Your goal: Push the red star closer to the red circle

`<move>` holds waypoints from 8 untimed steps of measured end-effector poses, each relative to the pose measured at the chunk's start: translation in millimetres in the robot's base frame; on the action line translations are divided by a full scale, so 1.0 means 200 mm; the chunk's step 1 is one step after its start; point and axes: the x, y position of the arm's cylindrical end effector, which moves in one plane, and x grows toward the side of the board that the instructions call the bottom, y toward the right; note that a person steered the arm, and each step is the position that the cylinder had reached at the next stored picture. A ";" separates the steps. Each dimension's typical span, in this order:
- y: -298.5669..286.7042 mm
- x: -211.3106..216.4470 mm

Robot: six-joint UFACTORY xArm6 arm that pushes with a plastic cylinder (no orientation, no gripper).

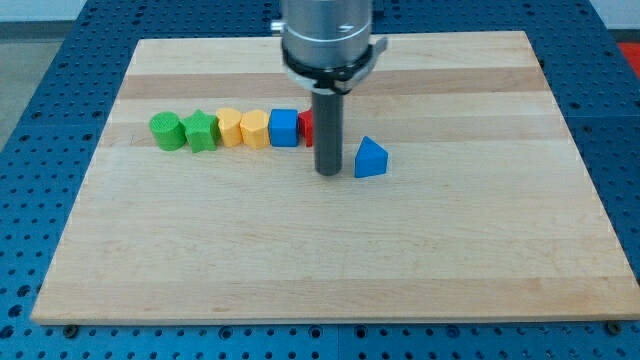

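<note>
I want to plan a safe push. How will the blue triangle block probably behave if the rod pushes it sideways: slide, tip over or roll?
The blue triangle block seems to sit on a flat base on the smooth wooden board, so it would probably slide, not roll. It looks low and wide, so tipping seems unlikely. My tip is just to its left in the view; an off-centre push may turn it.

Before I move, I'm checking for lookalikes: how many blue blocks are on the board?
2. A blue cube is second to last in the row by my tip; a blue triangular block sits alone at its right. The rod may hide others.
</note>
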 end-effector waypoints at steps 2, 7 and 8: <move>-0.02 -0.17; -0.01 -0.70; -0.01 -0.78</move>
